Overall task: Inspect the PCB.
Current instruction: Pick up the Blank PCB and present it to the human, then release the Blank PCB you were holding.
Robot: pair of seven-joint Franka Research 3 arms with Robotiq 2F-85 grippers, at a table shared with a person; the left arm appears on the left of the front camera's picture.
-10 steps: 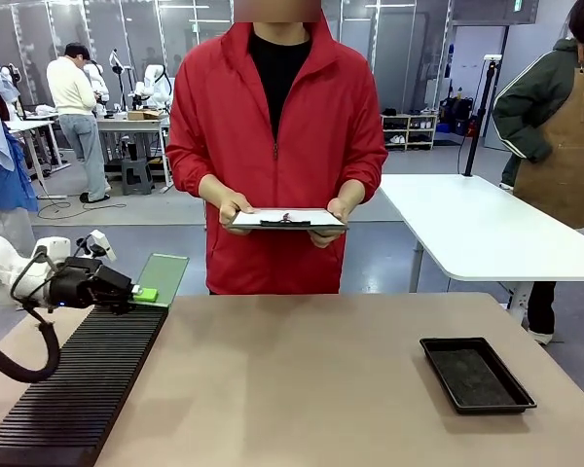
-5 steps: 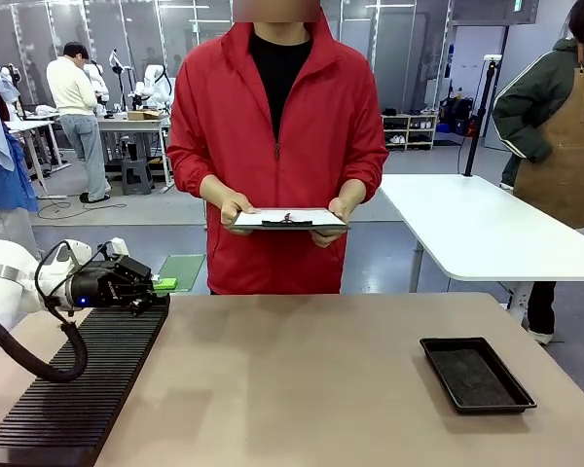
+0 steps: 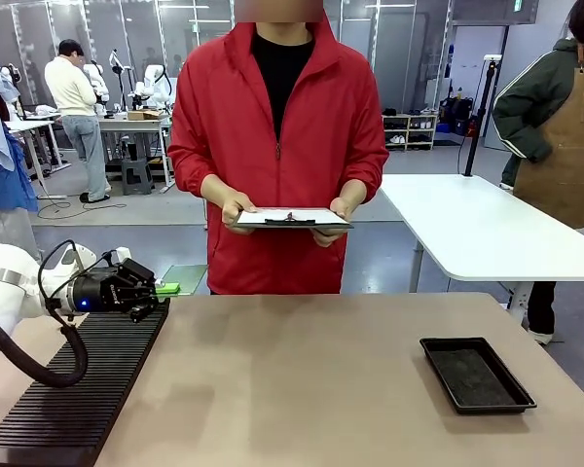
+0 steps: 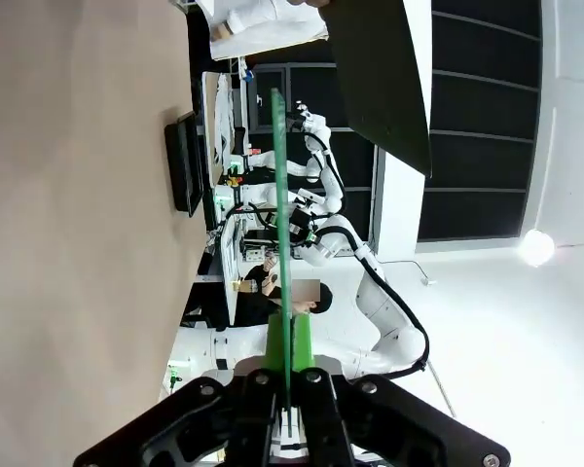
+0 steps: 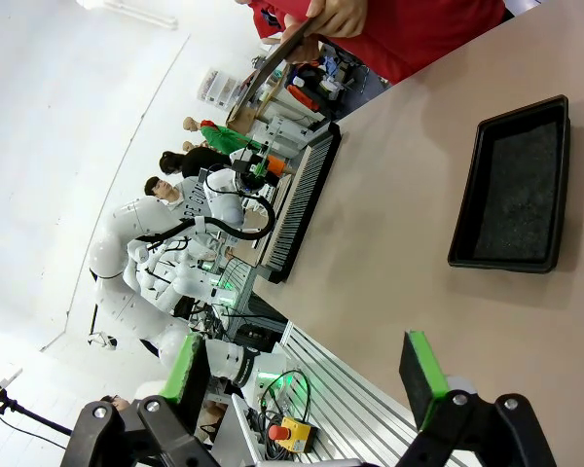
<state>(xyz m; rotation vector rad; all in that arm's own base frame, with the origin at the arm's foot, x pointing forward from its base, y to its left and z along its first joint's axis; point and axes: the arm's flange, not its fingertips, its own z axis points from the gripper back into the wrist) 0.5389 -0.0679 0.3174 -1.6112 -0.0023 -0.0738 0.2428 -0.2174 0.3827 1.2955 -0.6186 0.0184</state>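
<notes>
Left end effector [image 3: 158, 289] clamps PCB [image 3: 187, 276] edge.

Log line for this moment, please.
left gripper: shut on PCB, above rack end | right gripper: open, empty | person: holding clipboard

A flat, pale brown rectangular table [image 3: 292, 389] carried two things, set well apart. A long black ribbed rack [image 3: 78, 389] of many narrow slots lay along its left side, and a shallow black rectangular tray [image 3: 477, 375] lay flat near its right edge.
</notes>
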